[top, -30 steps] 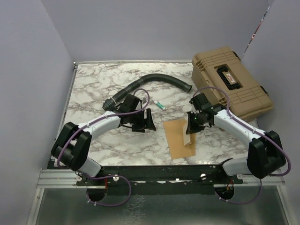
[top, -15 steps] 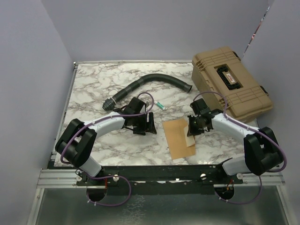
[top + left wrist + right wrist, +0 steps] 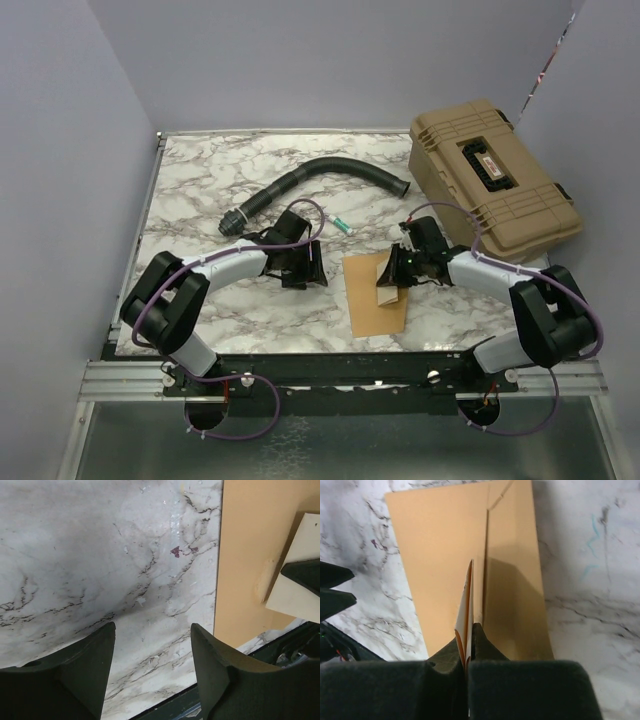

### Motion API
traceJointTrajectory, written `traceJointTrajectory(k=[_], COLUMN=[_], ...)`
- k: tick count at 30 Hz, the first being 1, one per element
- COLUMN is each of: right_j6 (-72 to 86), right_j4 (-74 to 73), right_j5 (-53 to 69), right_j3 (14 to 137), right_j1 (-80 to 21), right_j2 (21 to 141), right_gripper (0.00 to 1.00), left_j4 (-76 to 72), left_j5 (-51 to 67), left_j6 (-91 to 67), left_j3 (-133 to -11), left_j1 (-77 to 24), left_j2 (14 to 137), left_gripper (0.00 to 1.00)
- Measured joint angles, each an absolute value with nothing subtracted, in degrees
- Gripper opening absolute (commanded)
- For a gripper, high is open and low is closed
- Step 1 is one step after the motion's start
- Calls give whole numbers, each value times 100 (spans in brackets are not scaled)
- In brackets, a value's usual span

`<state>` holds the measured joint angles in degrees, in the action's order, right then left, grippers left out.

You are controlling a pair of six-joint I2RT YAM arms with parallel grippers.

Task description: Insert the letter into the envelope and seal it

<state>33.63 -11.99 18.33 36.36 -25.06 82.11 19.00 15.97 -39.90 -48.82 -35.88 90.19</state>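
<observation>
- Pale lilac walls enclose a white marble desk (image 3: 200,190) in the overhead view. A tan hard case (image 3: 500,180) sits at its far right and a black ribbed hose (image 3: 310,175) curves across the far middle.
- Overhead, the envelope (image 3: 365,305) lies flat near the front edge, between the two arms. The right gripper (image 3: 398,268) reaches over the envelope's far right corner, holding the letter (image 3: 386,280) above it. The left gripper (image 3: 312,265) is low over bare marble just left of the envelope.
- Left wrist view: the left gripper (image 3: 150,630) has its jaws spread wide with only marble between them. The envelope (image 3: 240,555) lies to the right. A pale face of the letter (image 3: 295,587) shows beyond it, with a black finger on it.
- Right wrist view: the right gripper (image 3: 468,632) has its jaws pinched together on the letter (image 3: 466,612), which is seen edge-on as a thin upright strip. The envelope (image 3: 440,545) lies flat underneath, with a straight crease running along its length.
</observation>
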Motion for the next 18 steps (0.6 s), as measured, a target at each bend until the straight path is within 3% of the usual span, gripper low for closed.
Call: traceJointTrajectory(k=[9, 18], right_j6=[3463, 3197], right_j4=[-591, -1433], right_j5=[2062, 1372], right_j3=[3688, 3898], right_j1=[-2556, -2558], right_j2=[8484, 7891], right_gripper=[0, 0], left_j4=[1903, 1789], left_j5=[1146, 1111], left_j6=[-4136, -4154], left_j3=[-4847, -4847], left_j1=[-3535, -3487], left_j2=[9000, 8807], left_gripper=[62, 63])
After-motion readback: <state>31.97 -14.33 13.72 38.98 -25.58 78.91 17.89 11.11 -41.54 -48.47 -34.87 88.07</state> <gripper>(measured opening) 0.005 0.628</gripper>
